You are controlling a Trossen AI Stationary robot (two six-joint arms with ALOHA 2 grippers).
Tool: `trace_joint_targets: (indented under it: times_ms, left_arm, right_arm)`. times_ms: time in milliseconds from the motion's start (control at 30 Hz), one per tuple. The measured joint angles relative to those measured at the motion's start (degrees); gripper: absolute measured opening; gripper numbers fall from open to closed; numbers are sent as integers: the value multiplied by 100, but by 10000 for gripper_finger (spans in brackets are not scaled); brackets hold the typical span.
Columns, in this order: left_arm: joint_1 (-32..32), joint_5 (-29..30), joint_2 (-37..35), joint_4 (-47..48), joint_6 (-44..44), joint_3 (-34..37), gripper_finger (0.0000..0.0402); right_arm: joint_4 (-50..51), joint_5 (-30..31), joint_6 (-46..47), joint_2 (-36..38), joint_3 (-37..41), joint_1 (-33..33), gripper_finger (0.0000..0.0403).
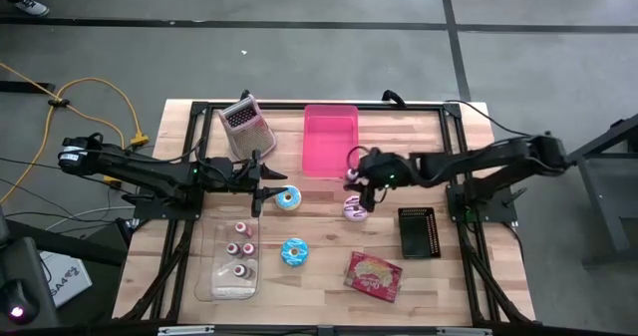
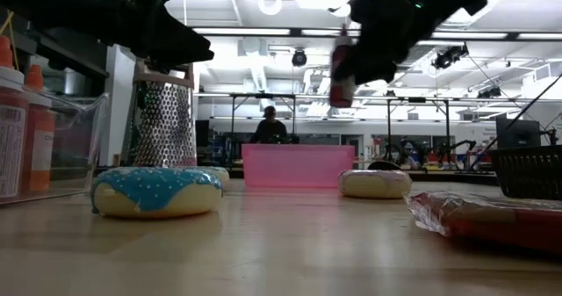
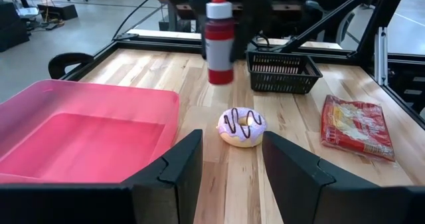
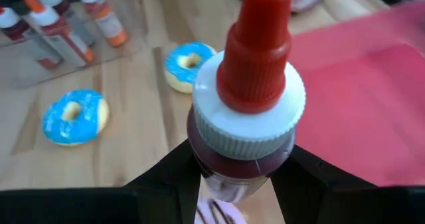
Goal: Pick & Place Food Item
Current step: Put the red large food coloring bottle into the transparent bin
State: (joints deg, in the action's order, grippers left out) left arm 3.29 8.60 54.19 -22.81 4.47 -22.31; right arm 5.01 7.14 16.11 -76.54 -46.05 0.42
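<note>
The right claw (image 1: 361, 181) pinches a red sauce bottle (image 3: 218, 41) in mid-air, just beside the pink bin (image 1: 330, 137) and above a purple donut (image 3: 242, 126). Picked, I'd say; placing remains. It stands upright, nozzle up. The left claw (image 1: 267, 183) hangs spread, empty.

Dark arms, black angular matte jaws.

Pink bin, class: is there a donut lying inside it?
No. In the left wrist view the pink bin holds nothing; the chocolate-striped donut lies on the table beside it.
</note>
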Motion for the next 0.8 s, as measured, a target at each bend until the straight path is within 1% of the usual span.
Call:
trace_joint_targets:
  times_ms: [267,433,567,800]
  left_arm:
    - [0,-22,0,0,-1,0,152]
    - [0,-20,0,0,-2,0,152]
    - [0,-15,0,0,-2,0,152]
    - [-2,-7,0,0,0,0,152]
  right_arm:
    - [-375,-34,-346,-1208,-951,431,148]
    - [-410,-474,-439,-1744,-1566,500,148]
    - [-400,-515,-535,-1966,-1817,565,148]
    - [-360,-558,-498,-1969,-1838,585,148]
